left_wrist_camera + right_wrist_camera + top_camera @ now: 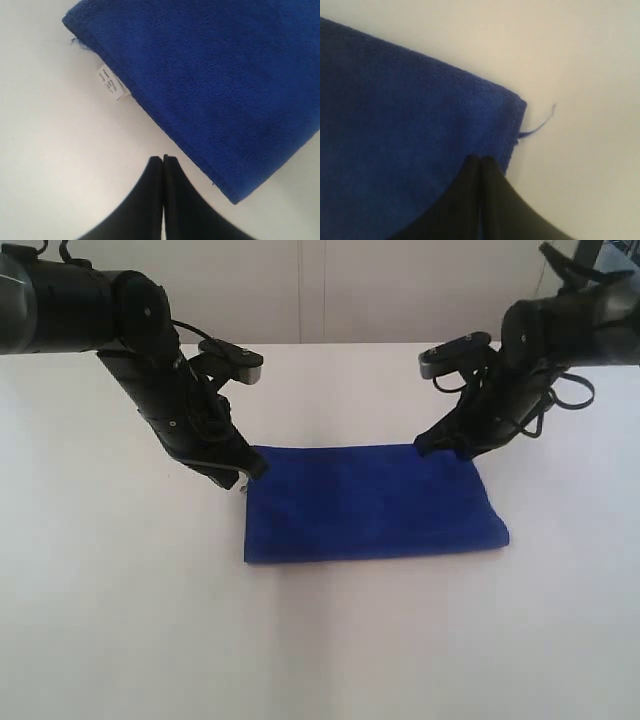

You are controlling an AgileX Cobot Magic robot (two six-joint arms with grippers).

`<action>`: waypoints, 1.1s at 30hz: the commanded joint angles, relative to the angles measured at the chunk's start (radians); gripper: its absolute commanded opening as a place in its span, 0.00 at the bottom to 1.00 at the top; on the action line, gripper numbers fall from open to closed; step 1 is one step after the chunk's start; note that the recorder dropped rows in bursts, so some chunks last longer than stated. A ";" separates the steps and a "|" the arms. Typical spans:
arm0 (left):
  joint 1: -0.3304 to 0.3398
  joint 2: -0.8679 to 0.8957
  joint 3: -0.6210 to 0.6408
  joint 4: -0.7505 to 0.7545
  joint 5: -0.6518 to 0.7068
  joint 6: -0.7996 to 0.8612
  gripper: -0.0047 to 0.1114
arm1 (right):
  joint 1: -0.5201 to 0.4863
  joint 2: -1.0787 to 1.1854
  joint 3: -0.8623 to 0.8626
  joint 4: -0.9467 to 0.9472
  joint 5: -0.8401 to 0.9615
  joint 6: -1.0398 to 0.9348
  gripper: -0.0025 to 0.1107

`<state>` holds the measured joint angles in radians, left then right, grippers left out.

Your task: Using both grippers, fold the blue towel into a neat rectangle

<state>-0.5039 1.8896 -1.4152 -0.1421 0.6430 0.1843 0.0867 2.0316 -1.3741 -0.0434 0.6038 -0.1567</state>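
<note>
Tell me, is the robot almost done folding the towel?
Looks nearly done. The towel lies flat as a fairly neat rectangle on the table, its label peeking out at one corner. Nothing is in hand: the left gripper is shut over bare table beside the towel, and the right gripper is shut above a towel corner, seemingly pinching no cloth. Left: probably just moving the arms away.
</note>
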 commanded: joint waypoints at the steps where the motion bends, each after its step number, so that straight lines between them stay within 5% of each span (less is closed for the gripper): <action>1: 0.003 -0.004 -0.003 -0.013 0.010 0.003 0.04 | -0.009 0.055 0.000 -0.012 -0.069 0.007 0.02; 12: 0.003 -0.008 -0.003 -0.013 0.008 0.010 0.04 | -0.009 -0.055 -0.002 -0.013 -0.024 0.030 0.02; 19: 0.003 -0.061 0.005 0.028 -0.021 -0.172 0.04 | -0.009 -0.181 0.005 -0.013 0.129 0.036 0.02; 33: 0.003 -0.177 0.282 0.095 -0.072 -0.345 0.04 | -0.009 -0.247 0.233 -0.080 0.078 0.157 0.02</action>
<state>-0.5017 1.7382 -1.1790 -0.0481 0.5817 -0.1406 0.0867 1.7932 -1.1844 -0.0988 0.7280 -0.0295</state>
